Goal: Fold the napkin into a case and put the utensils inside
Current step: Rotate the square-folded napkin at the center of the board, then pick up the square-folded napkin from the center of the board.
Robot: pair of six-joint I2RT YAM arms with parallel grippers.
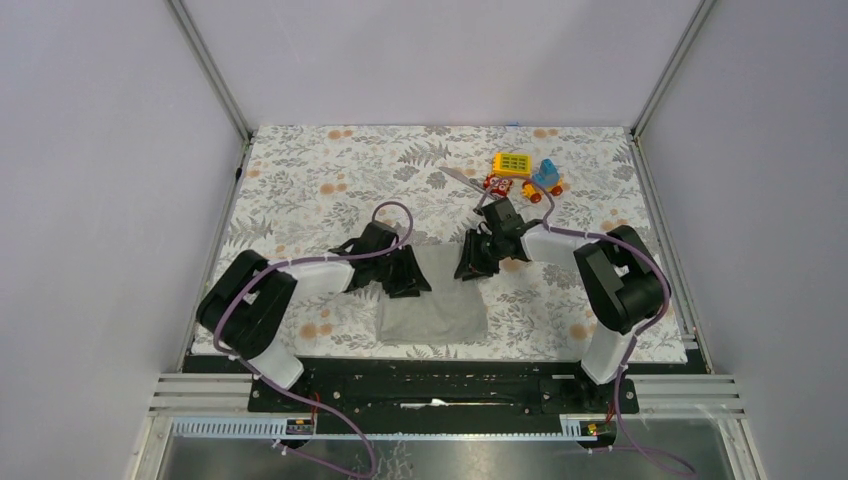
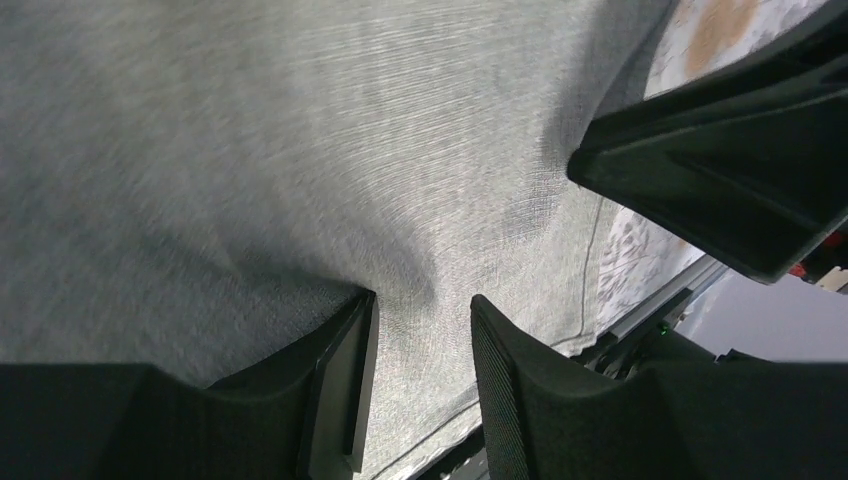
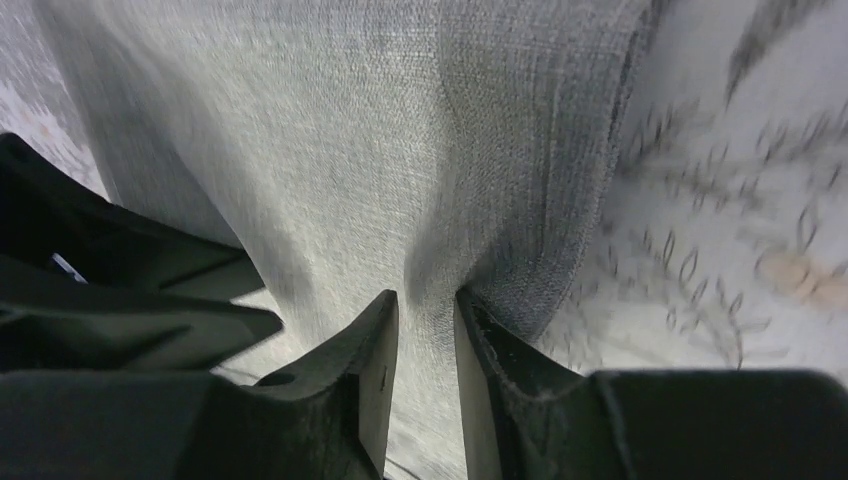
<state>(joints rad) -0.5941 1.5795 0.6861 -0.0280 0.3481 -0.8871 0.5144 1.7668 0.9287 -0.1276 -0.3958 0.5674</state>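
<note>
Near centre of the tabletop (image 1: 300, 150), on the floral tablecloth (image 1: 320, 180): the napkin (image 1: 435, 312) lies mostly flat. The ends of its far edge are covered by both grippers in the top view, but the middle shows between them.

Left gripper (image 1: 408, 278) sits over the napkin's far-left corner. In the left wrist view its jaws stand partly apart and grey cloth fills the gap, with creases running toward it. I cannot tell whether the cloth is pinched or merely lies under the fingers (image 2: 340, 380).

Right gripper (image 1: 475, 265) is at the far-right corner. In the right wrist view the jaws are narrow and a raised ridge of cloth runs straight into the gap, but they are still part open, not holding the napkin. The napkin's right edge is curled up beside the fingers (image 3: 500, 360), with tablecloth showing just right of it.

Both wrist views are motion-blurred. In each one a black shape at the side, cut off by the frame, appears to be the other gripper.

Far right of centre, well apart from the napkin: the utensils (image 1: 463, 178) show only as a thin silvery sliver, too small to separate into pieces. Just right of it are a yellow block (image 1: 512, 163), a red toy (image 1: 497, 184) and a blue toy (image 1: 546, 176).
</note>
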